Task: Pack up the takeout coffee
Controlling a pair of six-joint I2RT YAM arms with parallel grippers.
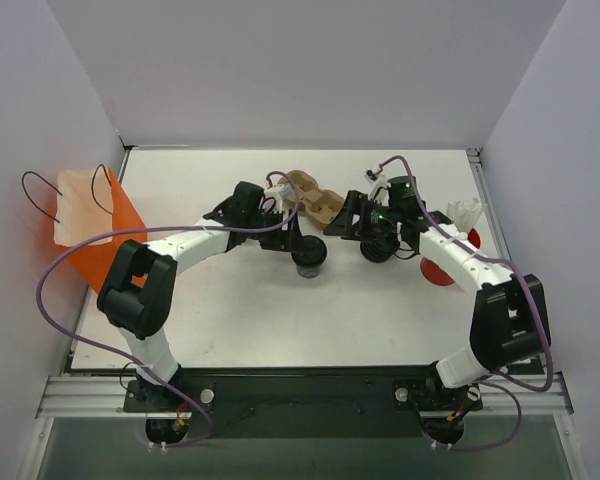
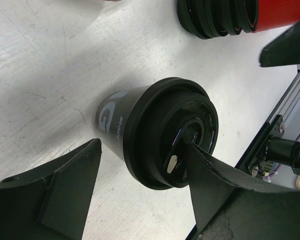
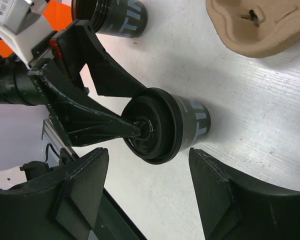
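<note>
Left claw point(image 2: 142, 147) (its dark fingers fill the foreground) stands open astride the lidded coffee point(image 2: 140, 120), one finger touching the lid's top and the other beside the cup wall. The coffee stands upright on the white desk point(image 2: 35, 75), well apart from the orange bag point(image 1: 115, 230). Right claw point(image 3: 147, 154) gapes open just short of the cup, holding nothing.

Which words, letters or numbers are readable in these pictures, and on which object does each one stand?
"TI": grey letters on the takeout coffee, rest hidden.
"G" (uncertain): same cup, left wrist view; small print beside it blurred.
"TI": second black cup, cut off.
</note>
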